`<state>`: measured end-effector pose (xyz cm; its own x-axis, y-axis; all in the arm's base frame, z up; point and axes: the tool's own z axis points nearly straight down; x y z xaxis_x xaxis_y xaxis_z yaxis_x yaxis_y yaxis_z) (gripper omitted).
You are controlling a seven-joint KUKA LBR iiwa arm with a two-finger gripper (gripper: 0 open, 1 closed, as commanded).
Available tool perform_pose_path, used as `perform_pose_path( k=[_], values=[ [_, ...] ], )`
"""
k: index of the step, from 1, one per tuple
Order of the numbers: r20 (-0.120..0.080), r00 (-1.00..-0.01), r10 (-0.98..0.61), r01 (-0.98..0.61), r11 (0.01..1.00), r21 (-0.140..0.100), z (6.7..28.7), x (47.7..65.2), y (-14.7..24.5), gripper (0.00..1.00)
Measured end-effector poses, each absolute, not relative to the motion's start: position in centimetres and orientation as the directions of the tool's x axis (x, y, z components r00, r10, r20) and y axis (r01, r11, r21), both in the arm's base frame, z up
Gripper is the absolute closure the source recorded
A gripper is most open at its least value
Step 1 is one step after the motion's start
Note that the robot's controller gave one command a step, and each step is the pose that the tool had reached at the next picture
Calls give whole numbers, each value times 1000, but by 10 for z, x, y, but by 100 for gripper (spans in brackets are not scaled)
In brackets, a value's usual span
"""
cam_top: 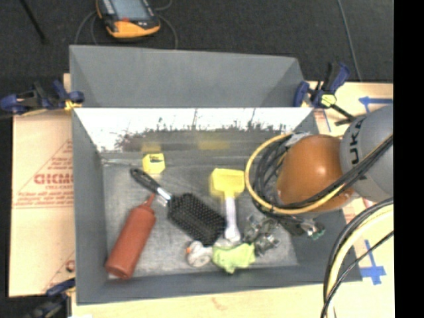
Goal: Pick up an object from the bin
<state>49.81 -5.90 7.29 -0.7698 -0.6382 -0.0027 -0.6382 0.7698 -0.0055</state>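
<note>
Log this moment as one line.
tool: low, front right of bin | nearest: green lump, white-handled yellow mallet | grasp: unclear

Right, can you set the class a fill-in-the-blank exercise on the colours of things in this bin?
The bottle lying on the floor of the bin is ___. The hairbrush beside it is ___. Beside the gripper, a white-handled tool has a ___ head.
Missing words: red, black, yellow.

The arm reaches in from the right, orange wrist cover ringed by cables.
</note>
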Motion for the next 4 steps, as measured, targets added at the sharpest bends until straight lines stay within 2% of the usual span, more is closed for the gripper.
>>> perform_pose_path(
  k=[1,2,4],
  values=[
    [-3,-769,-639,-639,769,-6,73,498,-59,100],
    [-3,-757,-653,-653,757,-1,200,494,-15,100],
    [-2,-756,-655,-655,756,-1,201,494,-15,100]
  ],
)
